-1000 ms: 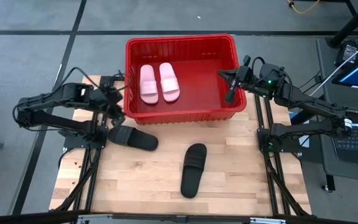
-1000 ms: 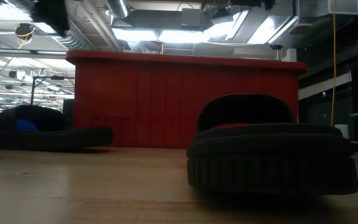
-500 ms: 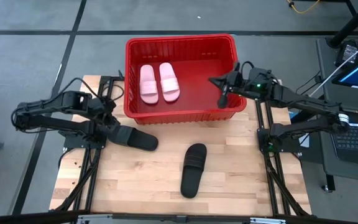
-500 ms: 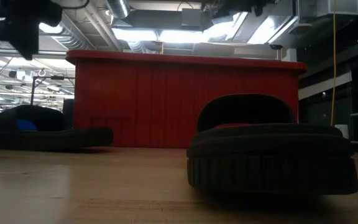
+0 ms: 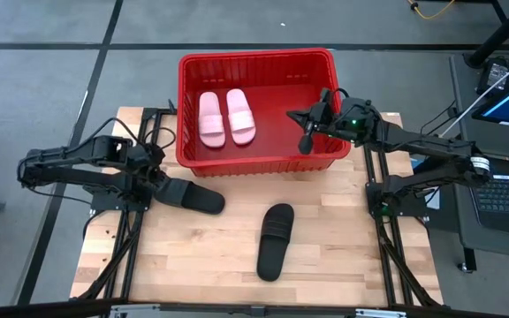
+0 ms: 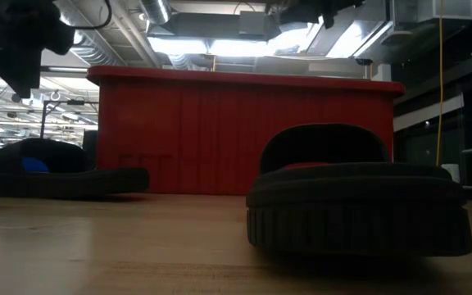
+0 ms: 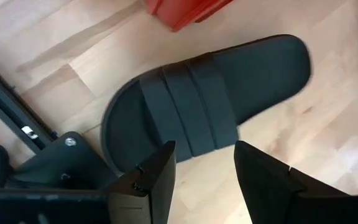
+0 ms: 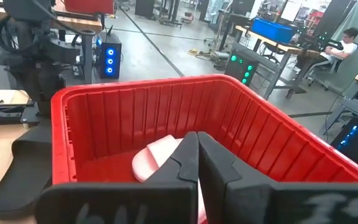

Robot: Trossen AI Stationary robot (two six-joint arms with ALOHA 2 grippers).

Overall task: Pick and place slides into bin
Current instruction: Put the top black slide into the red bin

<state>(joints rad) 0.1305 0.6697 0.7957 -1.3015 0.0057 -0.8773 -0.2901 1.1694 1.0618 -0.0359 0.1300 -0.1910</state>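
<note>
Fingers: left gripper (image 7: 204, 163) parted above one black slide (image 7: 207, 115), holding nothing; right gripper (image 5: 307, 141) closed, empty, over bin (image 5: 256, 58).
Wrist-only: person seated in background (image 8: 340, 43).
Count: two pink slides (image 5: 226, 117) in bin; two black on table (image 5: 193, 256).

A pale wooden tabletop (image 5: 201, 256) carries a red bin (image 5: 256, 162) along its far edge, the bin overhanging toward the grey floor beyond. Two black slides lie flat on the planks: one (image 5: 193, 196) near the bin's left front corner, the other (image 5: 276, 240) nearer the middle, well apart.
</note>
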